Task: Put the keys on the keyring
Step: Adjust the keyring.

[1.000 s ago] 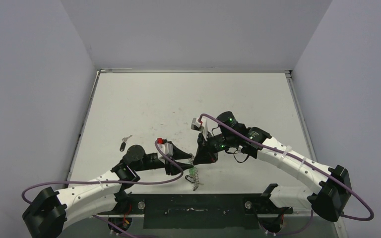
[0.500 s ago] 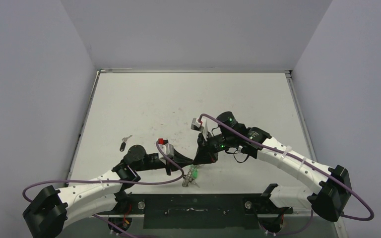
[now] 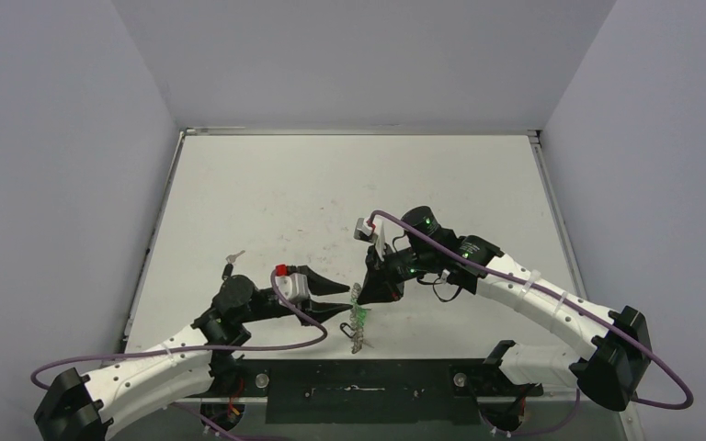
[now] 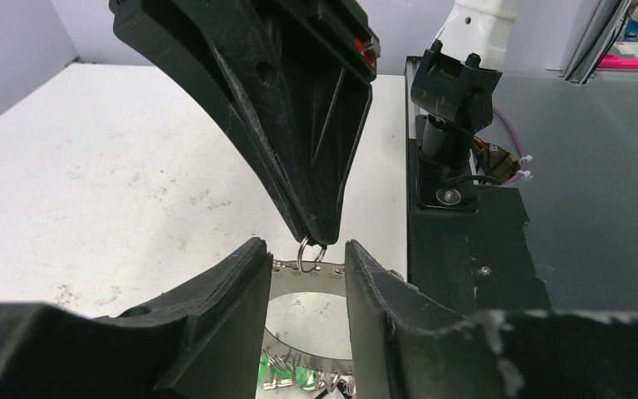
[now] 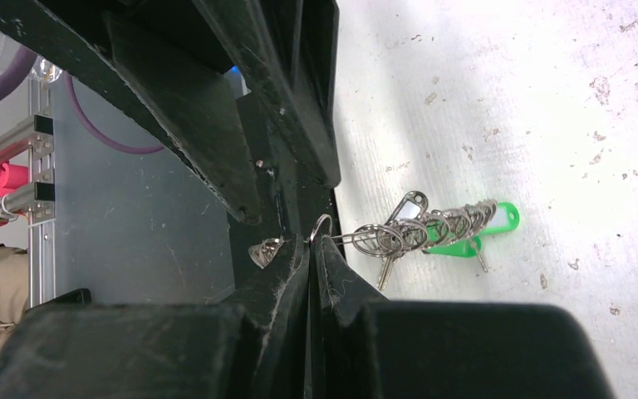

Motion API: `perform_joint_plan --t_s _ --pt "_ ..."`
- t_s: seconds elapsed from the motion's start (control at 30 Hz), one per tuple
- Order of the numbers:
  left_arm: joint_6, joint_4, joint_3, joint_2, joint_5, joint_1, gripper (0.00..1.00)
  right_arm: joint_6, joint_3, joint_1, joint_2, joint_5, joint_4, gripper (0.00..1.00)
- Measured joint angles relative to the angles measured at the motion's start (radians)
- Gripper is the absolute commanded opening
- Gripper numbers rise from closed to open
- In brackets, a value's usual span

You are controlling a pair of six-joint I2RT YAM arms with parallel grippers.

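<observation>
The keyring [image 3: 358, 323] hangs low over the table's near edge, carried by a small wire loop at its top. My right gripper [image 3: 361, 296] is shut on that loop [image 5: 322, 226]. In the right wrist view the keyring [image 5: 432, 224] runs edge-on away from the right gripper [image 5: 314, 243], with several small rings and a green-headed key [image 5: 475, 234] on it. My left gripper [image 4: 303, 249] stands open, its fingers [image 4: 241, 299] on either side of the hoop's upper rim [image 4: 330, 276]. A silver key [image 3: 234, 256] and a black-headed key [image 3: 227, 270] lie on the table at the left.
A black mounting plate [image 3: 358, 378] runs along the near edge just below the hanging keyring. The right arm's base post [image 4: 453, 125] stands close beyond the grippers in the left wrist view. Grey walls enclose the white table [image 3: 331, 184] on three sides.
My left gripper closed by the hoop half a second ago and now stands open again, drawn back slightly to the left. The keyring has swung a little. The right gripper has held still.
</observation>
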Motion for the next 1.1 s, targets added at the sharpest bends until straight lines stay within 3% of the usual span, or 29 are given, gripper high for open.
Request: perform_joint_plan --t_s 0.47,0.7,0.93,1.03,1.1 --pt "0.031 -0.008 0.000 0.051 0.006 -0.004 0.31 0.001 0.000 0.000 0.000 -0.019 0.005 0.00" --pt "0.036 -0.002 0.002 0.100 0.021 -0.006 0.22 0.001 0.000 0.000 0.000 -0.022 0.005 0.00" --pt "0.037 0.021 0.017 0.122 0.047 -0.014 0.24 0.000 0.000 0.000 0.000 -0.023 0.004 0.00" --pt "0.039 0.027 0.022 0.129 0.054 -0.019 0.19 0.000 0.000 0.000 0.000 -0.023 0.003 0.00" --pt "0.041 0.029 0.023 0.134 0.054 -0.019 0.10 0.000 0.000 0.000 0.000 -0.023 0.000 0.00"
